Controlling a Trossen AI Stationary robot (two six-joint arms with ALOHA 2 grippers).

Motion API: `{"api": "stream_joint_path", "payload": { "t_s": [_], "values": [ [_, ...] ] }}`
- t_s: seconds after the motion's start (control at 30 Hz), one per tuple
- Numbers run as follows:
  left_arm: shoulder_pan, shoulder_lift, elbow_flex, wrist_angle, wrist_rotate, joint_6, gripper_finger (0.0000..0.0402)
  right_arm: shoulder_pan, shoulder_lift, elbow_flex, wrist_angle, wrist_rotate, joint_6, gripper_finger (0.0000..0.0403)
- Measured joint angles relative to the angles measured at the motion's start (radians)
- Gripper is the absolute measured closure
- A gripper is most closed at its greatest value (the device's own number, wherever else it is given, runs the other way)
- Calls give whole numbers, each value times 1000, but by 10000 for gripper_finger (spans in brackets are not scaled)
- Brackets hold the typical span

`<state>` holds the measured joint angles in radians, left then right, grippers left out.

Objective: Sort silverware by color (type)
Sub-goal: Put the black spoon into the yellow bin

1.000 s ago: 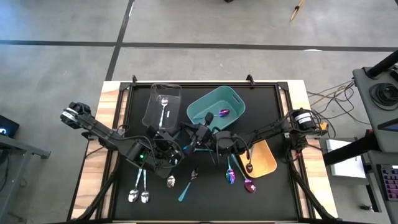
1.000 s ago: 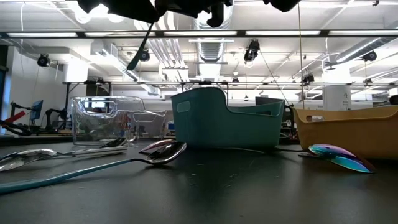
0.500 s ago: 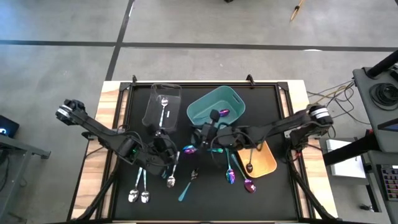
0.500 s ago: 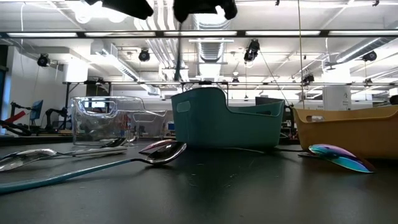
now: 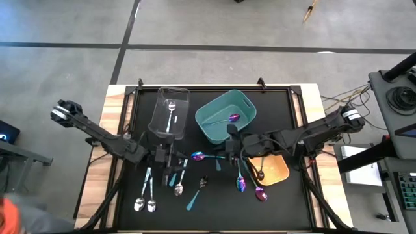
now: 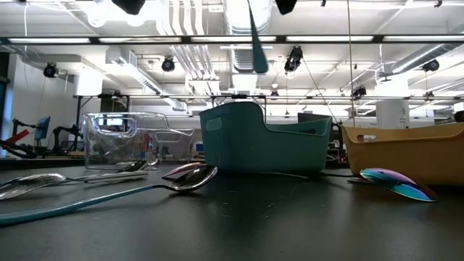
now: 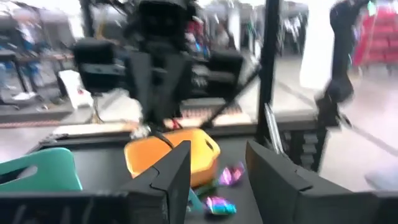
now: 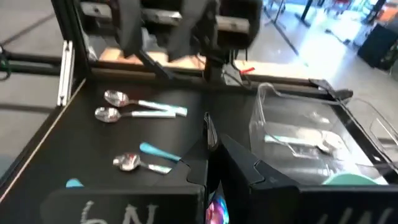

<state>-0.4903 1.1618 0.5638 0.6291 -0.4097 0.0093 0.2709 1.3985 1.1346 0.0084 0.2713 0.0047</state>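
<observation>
From above, the left gripper [image 5: 170,162] hangs over the left-centre of the table, just beside the near end of the clear bin [image 5: 170,112], above the loose silverware [image 5: 179,188] scattered along the near side. Its fingers look apart with nothing between them. The right gripper [image 5: 229,148] sits at the centre, just near of the teal bin [image 5: 209,114], jaws pressed together on a teal-handled utensil [image 5: 216,160] that hangs below it. A silver spoon [image 5: 172,112] lies in the clear bin, a purple spoon [image 5: 234,117] in the teal bin, a dark spoon [image 5: 260,174] in the orange bin [image 5: 281,170].

At table height, both arms are up out of frame at the top; the teal-handled utensil [image 6: 257,43] dangles in mid-air, clear of the table. Spoons lie on the near left, an iridescent one [image 6: 395,183] on the right before the orange bin [image 6: 406,152].

The left wrist camera shows its two fingers [image 7: 177,177] parted and empty, with the orange bin [image 7: 171,155] and purple spoons [image 7: 217,204] beyond.

The right wrist camera shows its fingers closed on a thin metal shaft [image 8: 210,134], with teal-handled spoons [image 8: 134,112] lying on the table beyond.

The step appears to be carrying a lifted piece to its bin. The right arm should next travel over the matching bin and release; the left should descend onto another loose spoon.
</observation>
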Motion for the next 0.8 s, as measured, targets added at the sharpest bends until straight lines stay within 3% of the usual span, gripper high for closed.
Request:
{"api": "stream_joint_path", "payload": {
  "t_s": [0.23,0.8],
  "values": [
    [51,99,-84,237,1,-67,269,22,25,-74,259,-2,-51,390],
    [117,368,86,240,2,-131,269,19,42,-76,347,-1,-172,390]
  ]
}}
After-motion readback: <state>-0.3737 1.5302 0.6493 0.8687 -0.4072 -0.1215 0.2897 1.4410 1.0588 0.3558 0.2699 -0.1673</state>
